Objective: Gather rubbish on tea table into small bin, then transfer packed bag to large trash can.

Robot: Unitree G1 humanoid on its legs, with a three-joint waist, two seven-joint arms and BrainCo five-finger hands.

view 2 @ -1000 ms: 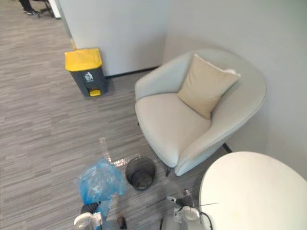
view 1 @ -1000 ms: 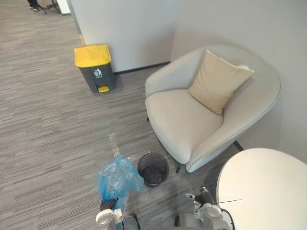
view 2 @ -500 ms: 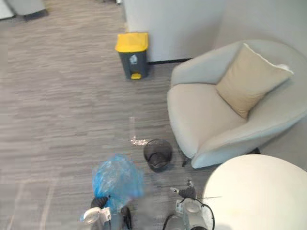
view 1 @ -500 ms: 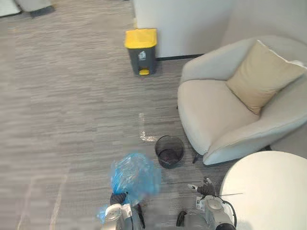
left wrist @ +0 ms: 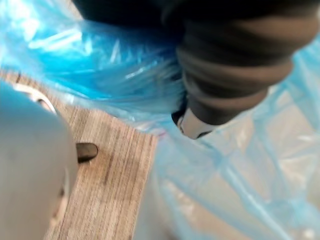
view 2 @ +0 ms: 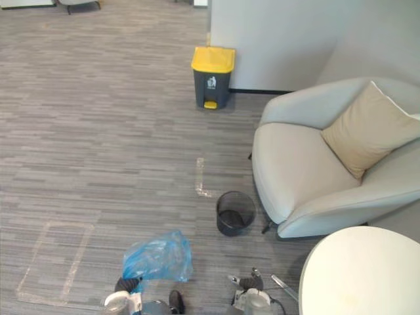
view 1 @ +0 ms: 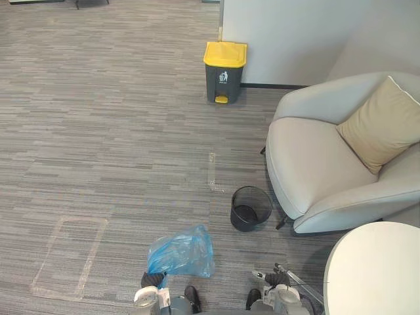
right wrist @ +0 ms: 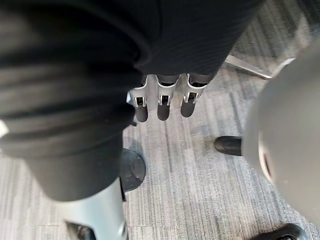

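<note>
A grey striped carpet floor (view 1: 98,131) seen from above. At the near edge, left of centre, the left hand (view 1: 152,280) shows under a crumpled blue plastic bag (view 1: 182,252), which bulges up and to the right from it. In the left wrist view the blue plastic wraps all round the hand's dark cover. The hand is closed on the bag.

The right hand (view 1: 276,278) sits at the near edge further right, well apart from the bag. In its wrist view its fingers (right wrist: 163,105) hang loose and uncurled over the carpet, with nothing in them.

A small black mesh bin (view 1: 250,209) stands on the floor, farther away than the bag and to its right, clear of it and just beside the front of a pale grey armchair (view 1: 308,164). A tan cushion (view 1: 380,125) leans against the chair's back. The curved edge of a white round tabletop (view 1: 374,269) fills the near right corner.

Far across the floor, a grey trash can with a yellow lid (view 1: 224,72) stands against a white wall (view 1: 289,33), its lid closed. It is well apart from the bag and both hands.

Pale tape marks lie on the carpet: a rectangle (view 1: 69,256) at near left, and a short strip (view 1: 212,170) between the small bin and the trash can.
</note>
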